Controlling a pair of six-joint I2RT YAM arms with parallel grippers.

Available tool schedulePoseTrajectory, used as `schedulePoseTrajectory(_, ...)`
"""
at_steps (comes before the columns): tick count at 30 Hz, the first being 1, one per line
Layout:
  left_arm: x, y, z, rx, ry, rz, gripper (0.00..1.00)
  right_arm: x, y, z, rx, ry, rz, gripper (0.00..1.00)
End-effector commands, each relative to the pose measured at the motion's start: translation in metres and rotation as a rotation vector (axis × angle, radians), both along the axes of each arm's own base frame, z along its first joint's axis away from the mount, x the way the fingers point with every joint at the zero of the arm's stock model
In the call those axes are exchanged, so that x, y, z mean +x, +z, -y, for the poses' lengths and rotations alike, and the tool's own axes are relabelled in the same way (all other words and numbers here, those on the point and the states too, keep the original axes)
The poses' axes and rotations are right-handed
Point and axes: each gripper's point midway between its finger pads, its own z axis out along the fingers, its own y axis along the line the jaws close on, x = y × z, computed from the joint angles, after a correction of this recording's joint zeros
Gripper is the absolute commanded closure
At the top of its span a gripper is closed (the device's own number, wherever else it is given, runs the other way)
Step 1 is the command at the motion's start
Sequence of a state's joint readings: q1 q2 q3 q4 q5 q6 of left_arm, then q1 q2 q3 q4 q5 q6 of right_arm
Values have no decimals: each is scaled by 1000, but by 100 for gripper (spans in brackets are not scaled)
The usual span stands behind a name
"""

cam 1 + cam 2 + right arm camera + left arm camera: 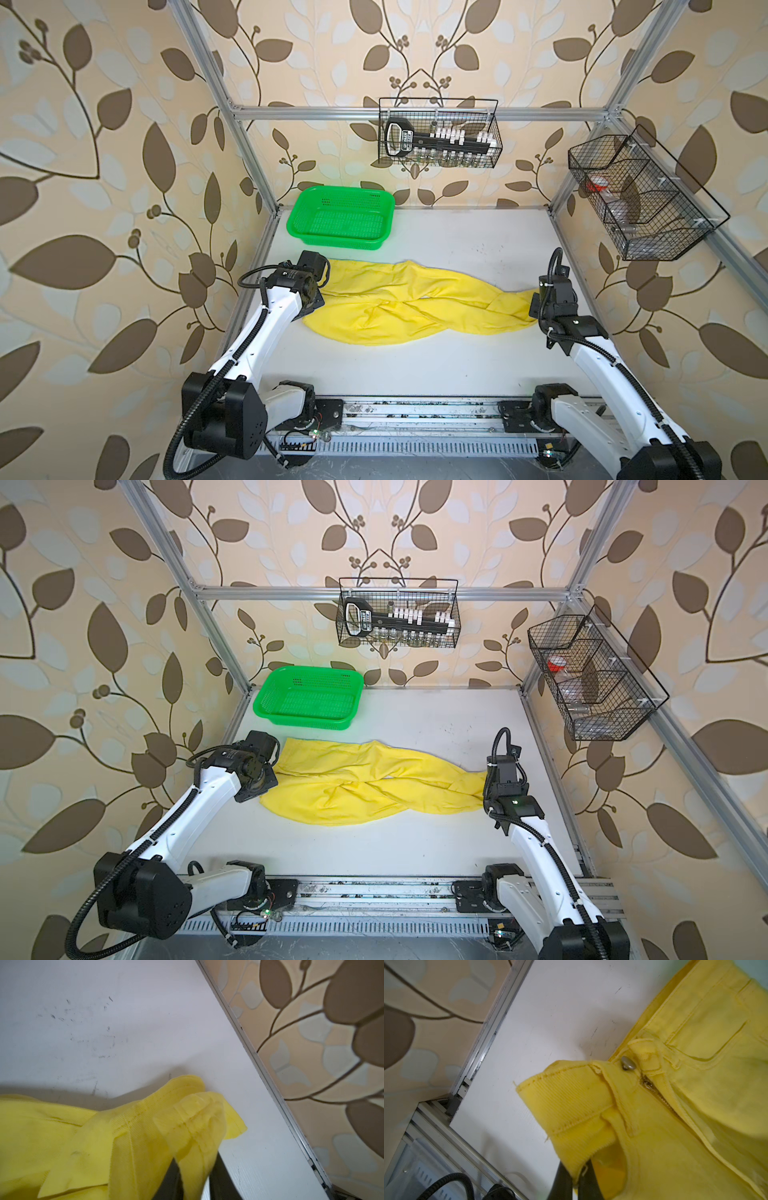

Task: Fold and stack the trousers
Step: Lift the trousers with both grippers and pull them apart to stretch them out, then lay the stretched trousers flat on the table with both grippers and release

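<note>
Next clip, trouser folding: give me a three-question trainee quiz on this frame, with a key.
1. True or false: the trousers lie inside the green basket.
2. What does the left gripper pinch? A) a leg hem B) the waistband near the button C) the basket rim
3. Which end of the trousers is at the right gripper?
Key: 1 false, they lie on the table; 2 B; 3 the leg hems.

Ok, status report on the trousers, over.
Left hand gripping trousers waistband. Right hand gripping leg ends. Legs twisted, not yet folded. Basket behind, not in the way.
</note>
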State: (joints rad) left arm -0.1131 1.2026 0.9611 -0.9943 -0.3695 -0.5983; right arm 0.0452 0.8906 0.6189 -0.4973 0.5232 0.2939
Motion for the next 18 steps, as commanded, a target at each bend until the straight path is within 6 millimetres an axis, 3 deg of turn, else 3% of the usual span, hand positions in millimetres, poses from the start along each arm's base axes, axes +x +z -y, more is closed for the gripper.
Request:
schedulePoseTrajectory(1,2,-4,0,-19,11,-3,72,1,30,-1,37,-26,54,65)
schedulePoseTrajectory(2,-1,-4,-1,-19,16,-2,61,-3,35,-1,46,-33,51,59)
schedulePoseTrajectory(5,-8,9,-10,-23,55,38,52,-14,55,2,59,-59,72,44)
schedulePoseTrajectory(6,-9,15,-13,-27,68,56,42,-15,64,1,62,-58,94,43)
schedulePoseTrajectory(7,-9,22,-15,-34,78,79,25,-16,74,0,68,-47,121,41)
schedulePoseTrajectory(11,8,42,-4,-110,28,135,16,7,94,-29,154,127,209,37)
schedulePoseTrajectory(15,39,45,22,-236,-61,154,10,31,82,-67,265,303,206,35)
schedulePoseTrajectory(18,49,39,30,-279,-76,104,9,39,67,-102,324,433,174,34)
